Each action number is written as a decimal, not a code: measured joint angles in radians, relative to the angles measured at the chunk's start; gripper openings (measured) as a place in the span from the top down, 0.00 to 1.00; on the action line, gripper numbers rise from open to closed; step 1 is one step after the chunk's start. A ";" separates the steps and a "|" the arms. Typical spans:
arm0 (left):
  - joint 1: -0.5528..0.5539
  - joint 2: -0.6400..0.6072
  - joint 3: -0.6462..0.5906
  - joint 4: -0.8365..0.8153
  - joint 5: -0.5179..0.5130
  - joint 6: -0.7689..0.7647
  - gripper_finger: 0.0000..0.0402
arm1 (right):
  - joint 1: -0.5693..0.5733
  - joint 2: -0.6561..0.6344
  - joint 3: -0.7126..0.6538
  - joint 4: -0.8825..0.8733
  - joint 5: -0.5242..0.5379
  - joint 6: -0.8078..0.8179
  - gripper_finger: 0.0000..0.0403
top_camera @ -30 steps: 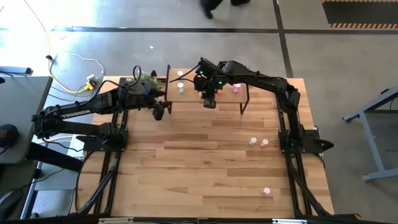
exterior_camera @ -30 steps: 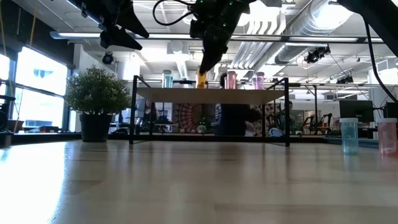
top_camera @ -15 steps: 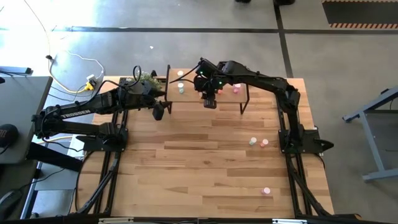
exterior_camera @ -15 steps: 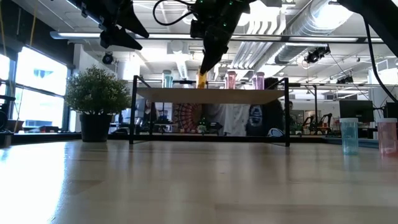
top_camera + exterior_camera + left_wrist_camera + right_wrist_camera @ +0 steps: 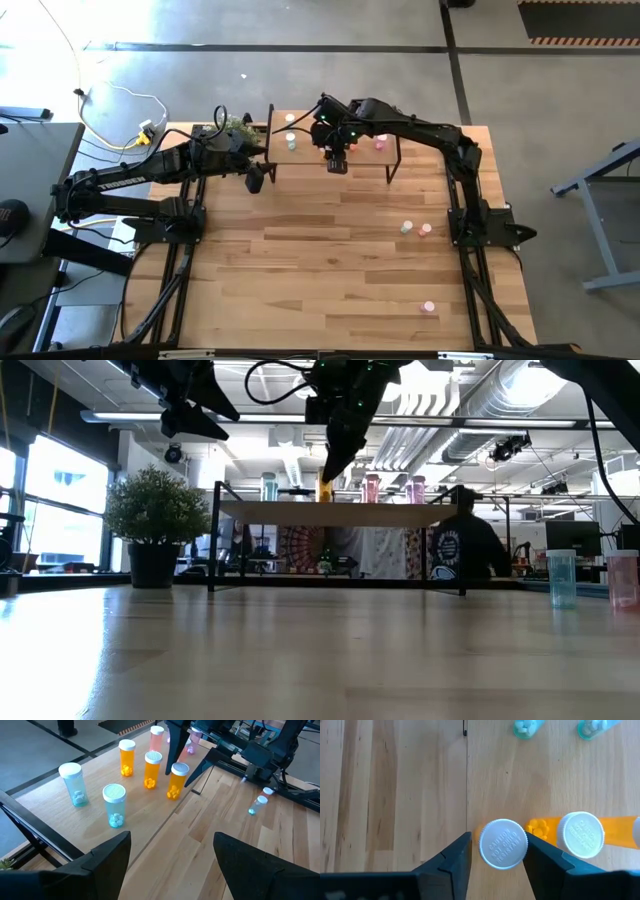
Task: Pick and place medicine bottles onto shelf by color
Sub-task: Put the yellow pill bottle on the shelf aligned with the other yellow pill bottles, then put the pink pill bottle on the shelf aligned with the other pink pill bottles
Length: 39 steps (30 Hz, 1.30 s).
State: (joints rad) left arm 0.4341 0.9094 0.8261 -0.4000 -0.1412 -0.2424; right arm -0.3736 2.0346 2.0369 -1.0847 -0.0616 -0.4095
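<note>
The shelf [image 5: 366, 155] stands at the table's far edge and carries two pale green bottles [image 5: 115, 805], three orange bottles [image 5: 152, 769] and pink ones [image 5: 156, 737], all upright. My right gripper [image 5: 499, 851] is open above the shelf and points down. Its fingers stand on either side of the white cap [image 5: 503, 843] of the nearest orange bottle [image 5: 177, 781], which stands on the shelf board. My left gripper [image 5: 255, 180] is open and empty, in the air off the shelf's left end. My right gripper's fingers flank the orange bottle's cap [image 5: 503, 843] from above. A gap shows between one finger [image 5: 457, 852] and the cap. The other finger [image 5: 542, 855] lies right at the cap's edge, and I cannot tell whether it touches.
A green bottle [image 5: 406, 227] and a pink bottle [image 5: 425, 229] stand on the table at the right, another pink one [image 5: 429, 306] nearer the front. A potted plant [image 5: 235, 128] stands left of the shelf. A person [image 5: 465, 545] shows beyond the table.
A person beyond the table has walked toward the right of the low view. The arms and the bottles have kept still.
</note>
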 joint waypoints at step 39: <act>0.000 0.000 0.000 0.000 0.001 0.010 0.31 | 0.007 -0.003 0.044 -0.352 -0.039 0.308 0.61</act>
State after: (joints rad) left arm 0.4339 0.9092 0.8261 -0.3999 -0.1404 -0.2327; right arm -0.3669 2.0319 2.0811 -1.4364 -0.1011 -0.1013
